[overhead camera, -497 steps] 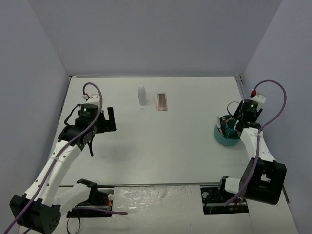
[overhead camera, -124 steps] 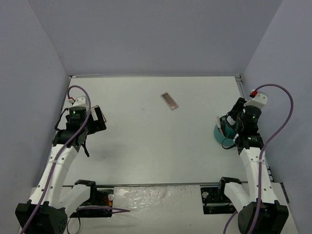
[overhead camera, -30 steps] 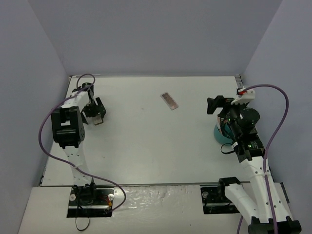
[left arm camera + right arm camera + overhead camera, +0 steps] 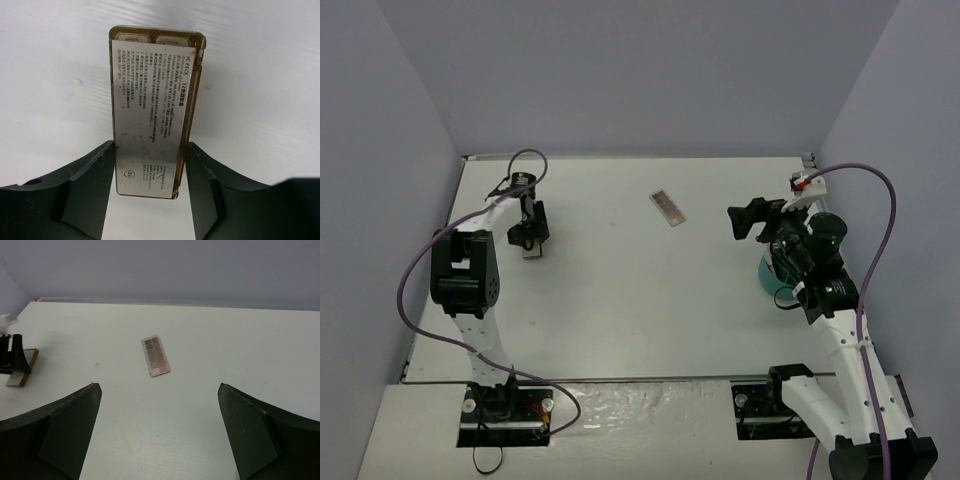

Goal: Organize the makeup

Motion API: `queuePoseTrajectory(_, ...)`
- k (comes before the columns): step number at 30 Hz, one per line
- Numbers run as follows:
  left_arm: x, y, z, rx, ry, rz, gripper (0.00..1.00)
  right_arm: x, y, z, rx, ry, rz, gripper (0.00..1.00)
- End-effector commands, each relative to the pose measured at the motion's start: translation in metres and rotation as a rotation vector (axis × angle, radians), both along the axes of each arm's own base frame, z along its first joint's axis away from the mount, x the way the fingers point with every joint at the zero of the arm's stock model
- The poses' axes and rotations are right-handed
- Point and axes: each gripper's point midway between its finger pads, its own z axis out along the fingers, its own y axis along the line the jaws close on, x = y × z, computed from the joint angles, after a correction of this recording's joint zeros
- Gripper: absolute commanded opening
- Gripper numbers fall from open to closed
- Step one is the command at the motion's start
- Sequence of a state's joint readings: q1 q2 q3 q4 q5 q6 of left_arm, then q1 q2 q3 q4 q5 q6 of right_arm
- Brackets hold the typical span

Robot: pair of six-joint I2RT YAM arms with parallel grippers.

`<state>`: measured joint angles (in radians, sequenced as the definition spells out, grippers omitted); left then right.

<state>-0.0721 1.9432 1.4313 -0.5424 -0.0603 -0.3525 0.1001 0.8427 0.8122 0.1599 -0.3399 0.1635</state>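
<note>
At the table's (image 4: 620, 310) far left, a label-up palette (image 4: 150, 100) is being clamped along its long edges by the left gripper (image 4: 150, 150), probably for carrying; the right gripper (image 4: 158, 390) is being held wide open toward the second palette (image 4: 155, 356) mid-table.
</note>
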Motion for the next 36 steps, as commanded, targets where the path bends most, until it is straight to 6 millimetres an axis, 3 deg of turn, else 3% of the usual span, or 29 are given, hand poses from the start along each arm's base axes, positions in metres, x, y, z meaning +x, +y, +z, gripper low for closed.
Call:
queuePoseTrajectory(1, 0.021, -0.066, 0.116, 0.021, -0.394, -0.259, 0.22, -0.003, 0.044, 0.035, 0.081, -0.043, 0.245, 1.00)
queuePoseTrajectory(4, 0.007, -0.109, 0.153, -0.014, -0.547, -0.414, 0.21, -0.009, 0.070, 0.039, 0.140, -0.011, 0.389, 1.00)
queuePoseTrajectory(8, -0.034, -0.174, 0.202, -0.097, -0.742, -0.655, 0.19, -0.018, 0.095, 0.041, 0.196, 0.033, 0.505, 1.00)
queuePoseTrajectory(9, -0.040, -0.182, 0.195, -0.098, -0.728, -0.684, 0.18, -0.019, 0.096, 0.042, 0.201, 0.038, 0.511, 1.00)
queuePoseTrajectory(11, -0.062, -0.209, 0.223, -0.149, -0.828, -0.780, 0.18, -0.023, 0.114, 0.041, 0.212, 0.064, 0.570, 1.00)
queuePoseTrajectory(16, -0.108, -0.262, 0.245, -0.198, -0.900, -0.977, 0.18, -0.029, 0.140, 0.040, 0.233, 0.101, 0.630, 0.99)
queuePoseTrajectory(24, -0.143, -0.295, 0.261, -0.192, -0.959, -1.116, 0.18, -0.030, 0.160, 0.037, 0.246, 0.144, 0.635, 0.92)
queuePoseTrajectory(31, -0.145, -0.306, 0.273, -0.199, -1.014, -1.145, 0.18, -0.025, 0.159, 0.019, 0.219, 0.195, 0.594, 0.82)
queuePoseTrajectory(36, -0.146, -0.309, 0.275, -0.186, -1.030, -1.162, 0.18, -0.023, 0.160, 0.010, 0.214, 0.219, 0.586, 0.68)
